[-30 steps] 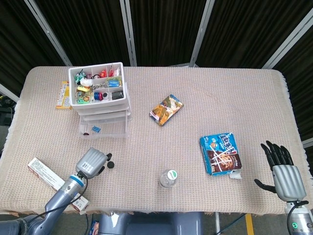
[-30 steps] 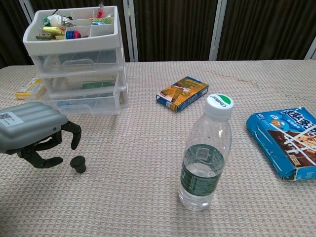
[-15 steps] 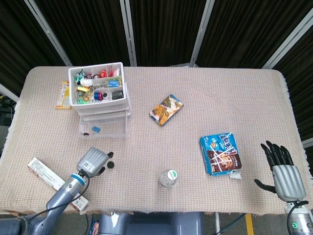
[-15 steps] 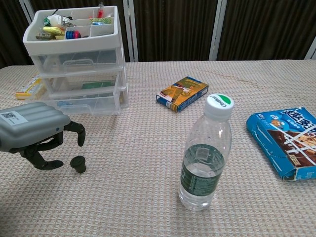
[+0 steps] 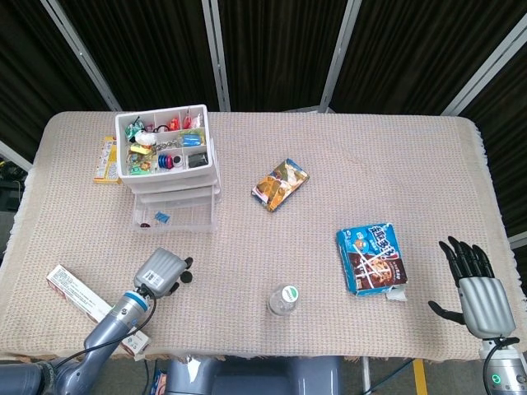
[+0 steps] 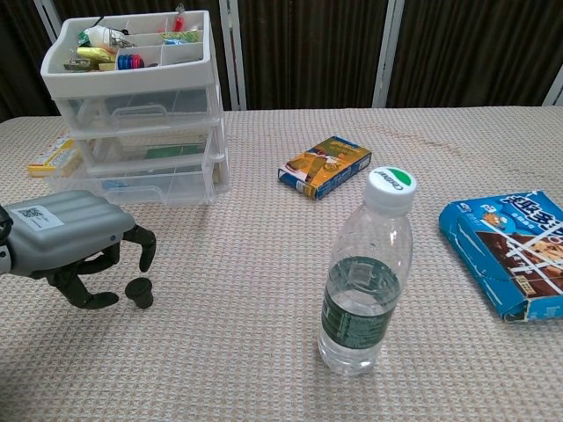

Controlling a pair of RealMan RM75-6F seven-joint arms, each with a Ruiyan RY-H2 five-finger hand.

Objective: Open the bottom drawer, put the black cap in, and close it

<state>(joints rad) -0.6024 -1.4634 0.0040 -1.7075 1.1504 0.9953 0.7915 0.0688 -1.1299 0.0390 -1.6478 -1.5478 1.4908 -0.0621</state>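
The small black cap (image 5: 188, 278) (image 6: 139, 292) stands on the table mat in front of the drawer unit (image 5: 169, 160) (image 6: 136, 105). The unit's bottom drawer (image 5: 174, 216) (image 6: 154, 186) is pulled out, with a few small items inside. My left hand (image 5: 162, 271) (image 6: 69, 249) hovers just left of the cap, its fingers curled down and apart; the cap sits between thumb and fingers, and no grip shows. My right hand (image 5: 475, 284) hovers open at the table's near right edge, away from everything.
A water bottle (image 5: 284, 299) (image 6: 363, 277) stands near the front middle. An orange snack box (image 5: 280, 183) (image 6: 324, 165) lies mid-table and a blue biscuit packet (image 5: 372, 258) (image 6: 515, 251) to the right. A white carton (image 5: 78, 292) lies at front left, a yellow box (image 5: 104, 159) beside the unit.
My left hand has shifted slightly right and lower, closing in around the cap. The cap and the right hand have not moved.
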